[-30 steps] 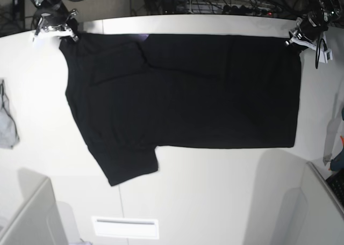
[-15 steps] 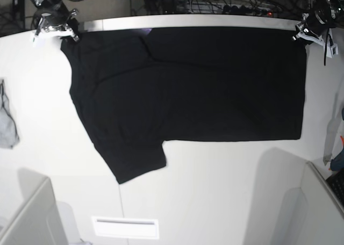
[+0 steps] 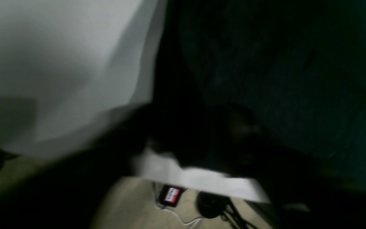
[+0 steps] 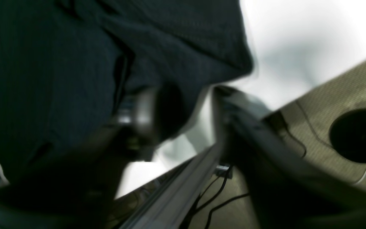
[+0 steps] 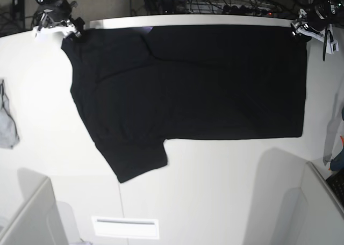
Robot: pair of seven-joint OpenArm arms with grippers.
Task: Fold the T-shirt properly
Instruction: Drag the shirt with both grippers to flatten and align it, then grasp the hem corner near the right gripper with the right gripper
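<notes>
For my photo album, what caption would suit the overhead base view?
Two robot arms pin the far corners of a large black cloth T-shirt folded in half on a white table.

The large black short-sleeved cloth T-shirt [image 5: 188,84] lies folded in half lengthwise, across the far half of the white surface, its length running from 9 to 3 o'clock. One sleeve juts out toward 7 o'clock; the straight hem sits at the 3 o'clock side. Its far edge runs along the 12 o'clock edge, with shallow creases near the 10 o'clock corner.
</notes>
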